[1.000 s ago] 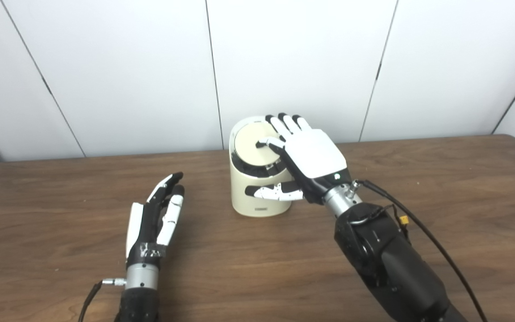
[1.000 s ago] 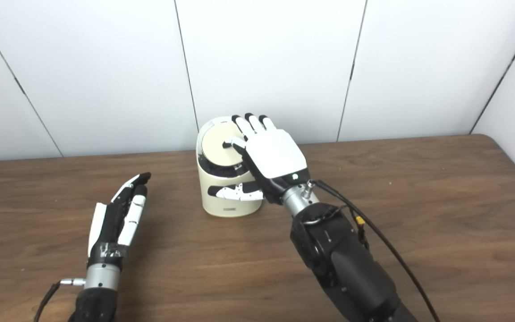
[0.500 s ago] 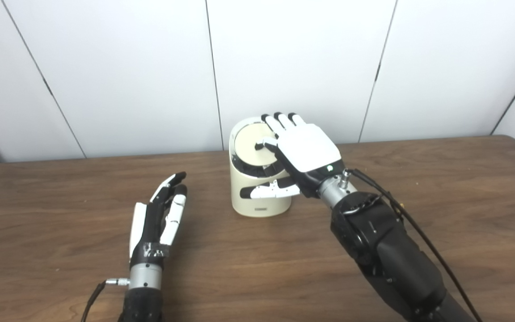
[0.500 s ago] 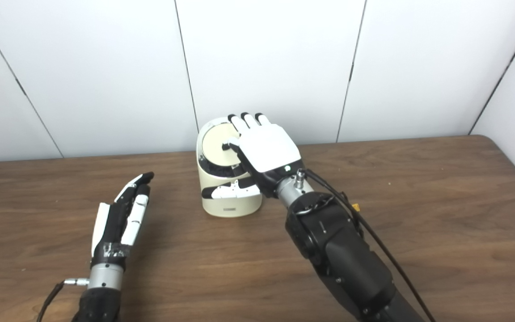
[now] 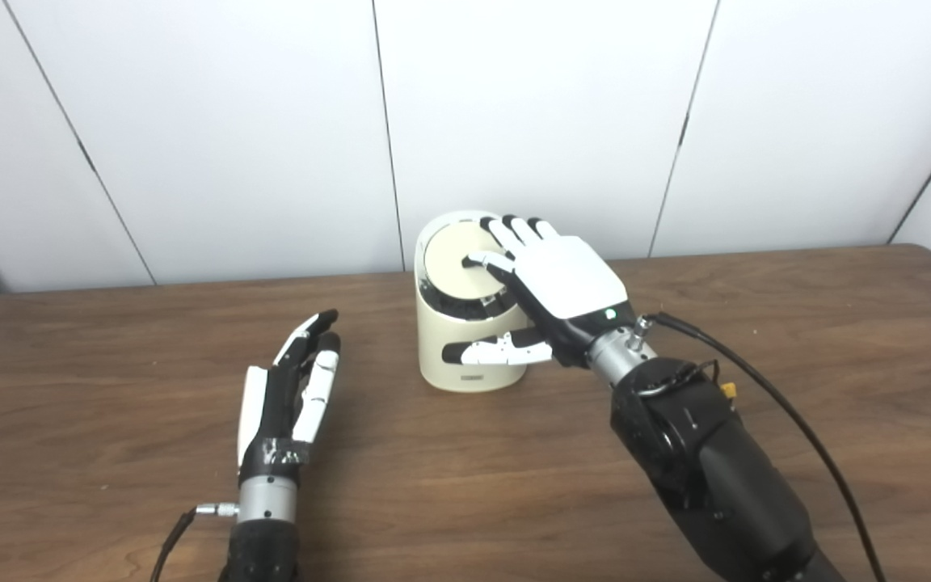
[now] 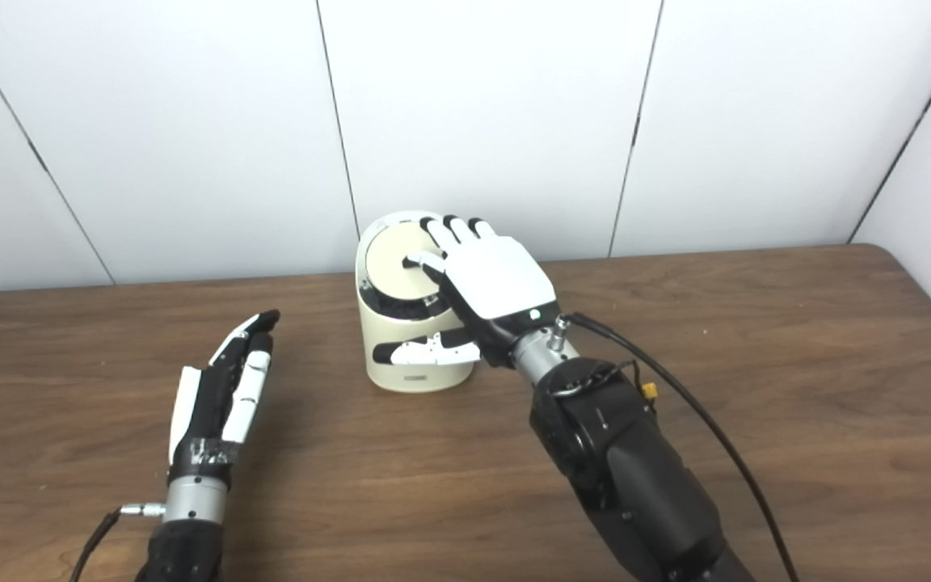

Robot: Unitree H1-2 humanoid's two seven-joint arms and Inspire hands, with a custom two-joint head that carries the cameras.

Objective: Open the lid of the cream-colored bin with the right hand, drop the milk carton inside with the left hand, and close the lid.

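Note:
The cream-colored bin (image 5: 441,356) stands on the brown table near the back wall, its round lid (image 5: 449,255) lying flat in the black ring on top. My right hand (image 5: 558,279) is spread open over the lid's right side, fingers (image 5: 506,234) resting on it and the thumb stretched across the bin's front wall. My left hand (image 5: 288,396) is held open above the table to the bin's left, palm turned inward, holding nothing. No milk carton is visible in either view.
The wooden table (image 5: 110,380) stretches wide on both sides. White wall panels (image 5: 191,121) stand right behind the bin. A black cable (image 5: 764,388) loops off my right wrist over the table.
My right hand has stayed in place over the lid. The left hand has barely moved.

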